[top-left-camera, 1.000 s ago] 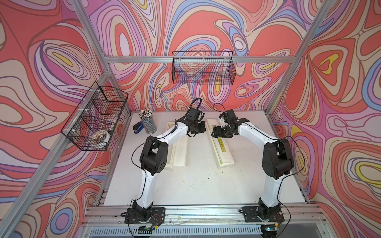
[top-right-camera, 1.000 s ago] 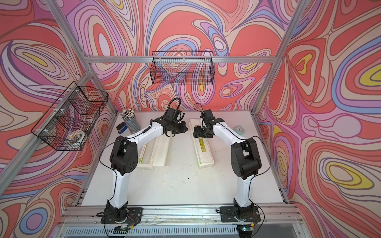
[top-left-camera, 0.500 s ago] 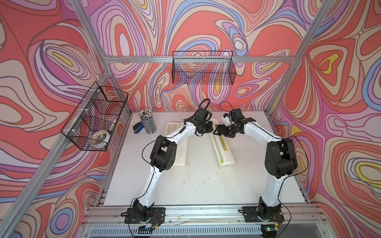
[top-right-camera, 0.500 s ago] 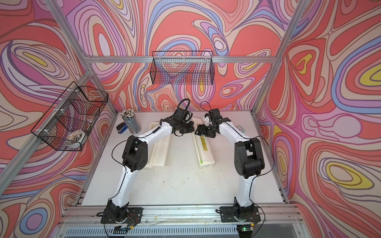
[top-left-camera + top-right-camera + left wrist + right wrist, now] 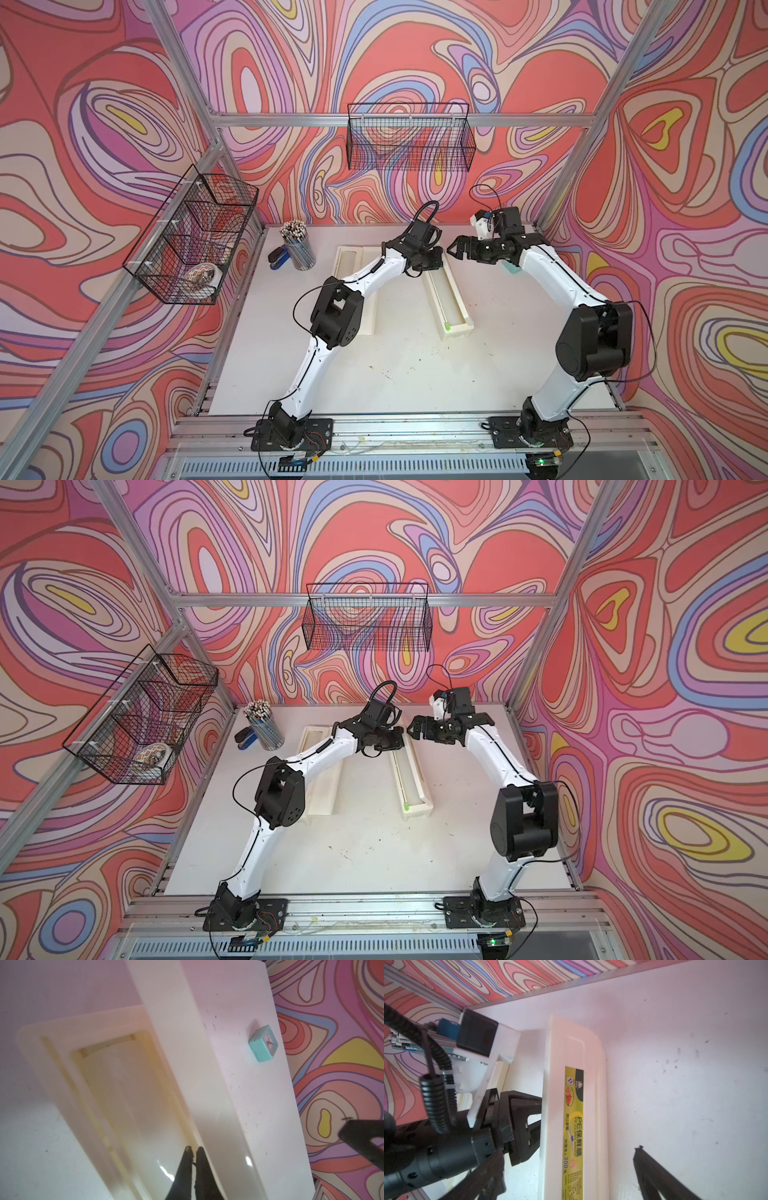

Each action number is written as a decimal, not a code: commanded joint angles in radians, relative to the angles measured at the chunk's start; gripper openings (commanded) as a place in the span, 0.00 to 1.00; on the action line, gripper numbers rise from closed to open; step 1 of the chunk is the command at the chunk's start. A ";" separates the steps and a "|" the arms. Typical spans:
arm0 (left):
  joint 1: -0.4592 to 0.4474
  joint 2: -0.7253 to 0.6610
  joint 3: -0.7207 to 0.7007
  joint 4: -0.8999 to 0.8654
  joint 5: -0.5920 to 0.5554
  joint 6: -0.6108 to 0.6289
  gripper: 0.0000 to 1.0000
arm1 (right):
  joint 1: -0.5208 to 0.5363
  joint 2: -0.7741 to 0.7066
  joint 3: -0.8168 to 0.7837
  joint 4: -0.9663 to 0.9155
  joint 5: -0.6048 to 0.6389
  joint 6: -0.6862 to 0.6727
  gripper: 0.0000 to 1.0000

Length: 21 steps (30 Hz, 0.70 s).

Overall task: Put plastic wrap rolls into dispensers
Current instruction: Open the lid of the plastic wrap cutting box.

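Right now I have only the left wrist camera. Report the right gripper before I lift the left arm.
Observer: Right gripper is open wide, holding nothing.
Operator: Describe the lid's outer face.
Observer: The lid carries a yellow-and-black label there.
Operator: Now the dispenser's near end.
Observer: A small green tab sits inside the dispenser at that end.

dispensers [image 5: 457, 331] – 2 | wire baskets [image 5: 409, 145] – 2 | pencil cup [image 5: 300, 254] – 1 | stapler [image 5: 277, 260] – 1 | clock [image 5: 263, 1043] – 1
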 commanded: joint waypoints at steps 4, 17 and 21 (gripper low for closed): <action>-0.046 0.045 0.100 -0.044 0.026 0.042 0.11 | -0.058 -0.083 -0.102 0.003 0.051 -0.004 0.98; -0.040 -0.184 -0.141 0.020 -0.013 0.190 0.16 | -0.079 -0.142 -0.220 0.038 0.099 0.000 0.98; -0.014 -0.412 -0.376 0.089 -0.098 0.271 0.18 | -0.080 -0.162 -0.262 0.074 0.149 -0.031 0.98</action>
